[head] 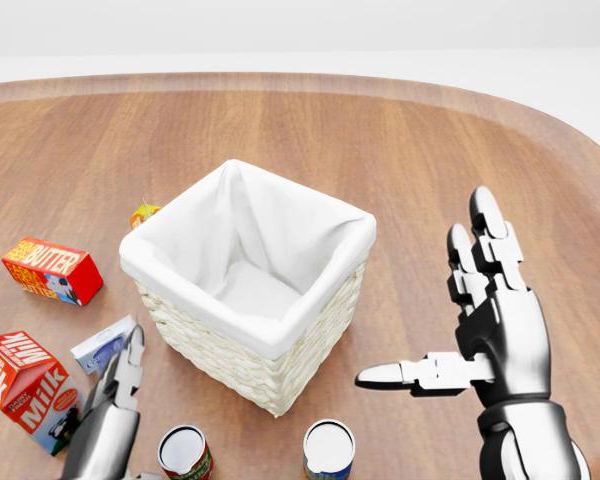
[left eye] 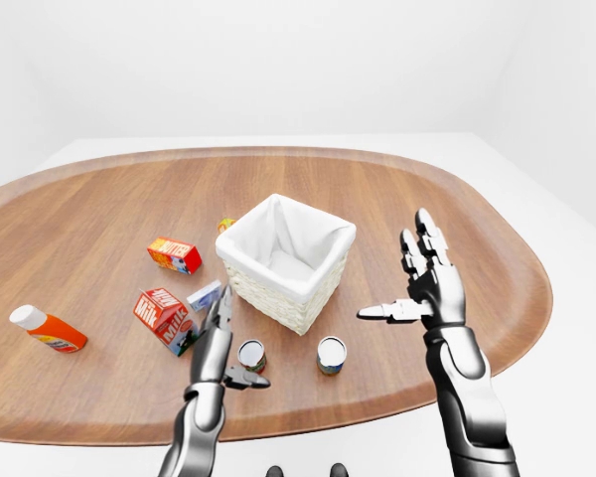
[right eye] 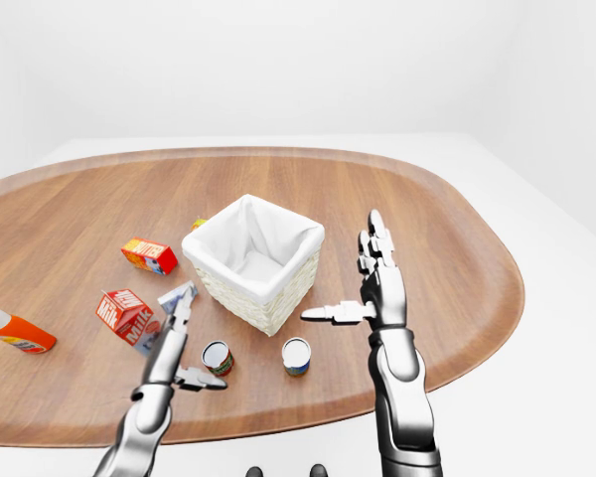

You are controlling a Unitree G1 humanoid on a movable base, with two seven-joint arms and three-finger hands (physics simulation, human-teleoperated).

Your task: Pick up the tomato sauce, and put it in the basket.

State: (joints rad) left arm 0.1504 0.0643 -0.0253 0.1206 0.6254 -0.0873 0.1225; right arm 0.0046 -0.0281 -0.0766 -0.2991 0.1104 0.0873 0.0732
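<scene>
Right robot hand (head: 480, 330): raised to the right of the basket in the head view, fingers spread wide and pointing up, thumb extended toward the left; it holds nothing. Left robot hand (left eye: 222, 343): low at the bottom left of the left-eye view, fingers extended upward and thumb out to the right, open and empty. Its thumb tip lies just beside the red-labelled can.

Red-labelled can (left eye: 251, 355): upright on the counter (left eye: 99, 214), below the basket's lower left corner in the left-eye view; the label cannot be read, but this appears to be the tomato sauce. Second can (left eye: 331, 355): upright, blue and yellow label, just right of the first, apart from it.

Basket (head: 310, 330): woven wicker with white cloth lining, nothing visible inside, central on the counter.

Left of the left robot hand: milk carton (left eye: 163, 318), standing upright; a small blue-and-white carton (left eye: 205, 295) just beside it. Butter box (left eye: 175, 254) further up. A small orange-and-yellow item (left eye: 225, 226) shows at the basket's upper left corner, partly hidden. An orange bottle with a white cap (left eye: 46, 329) stands upright near the counter's left edge.
</scene>
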